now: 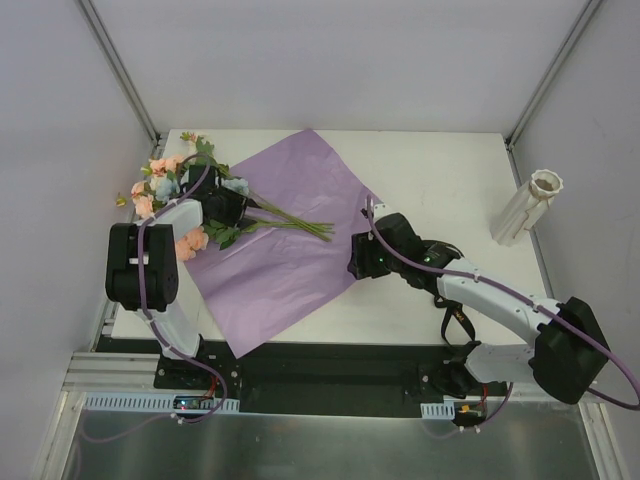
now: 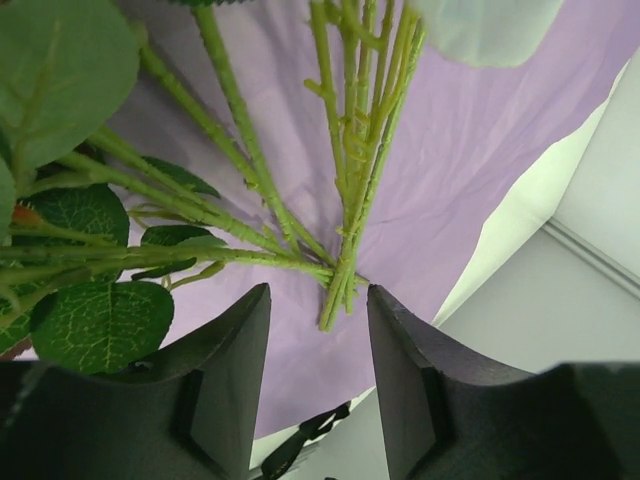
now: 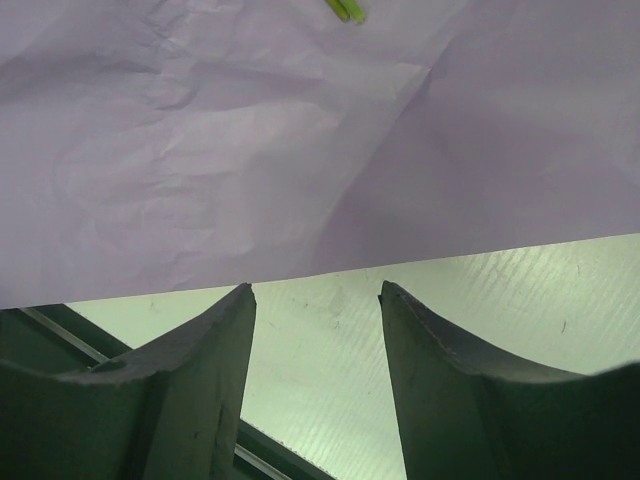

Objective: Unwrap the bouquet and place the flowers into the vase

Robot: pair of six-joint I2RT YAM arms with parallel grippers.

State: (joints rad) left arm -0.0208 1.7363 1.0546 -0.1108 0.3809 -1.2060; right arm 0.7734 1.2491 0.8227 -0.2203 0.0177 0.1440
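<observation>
Two hands open, nothing held in either. Left hand low over the flowers, fingers apart, the green stems ending just in front of the gap and not yet pinched. Right hand at the right edge of the purple paper, fingers apart too, hovering over bare table just beside that edge.

Paper spread out flat. Flowers lying loose across its top left corner, blooms hanging past the edge, stems pointing toward the middle. Vase far off at the right side of the table, well apart from the flowers.

Looks like the end of the unwrapping step and the start of the picking-up step. Next: close the left hand on the bunch of stems, lift, carry across to the right, tip the stems down into the vase's mouth. Hard part, probably: thin stems fanned out, so easy to miss a few.
</observation>
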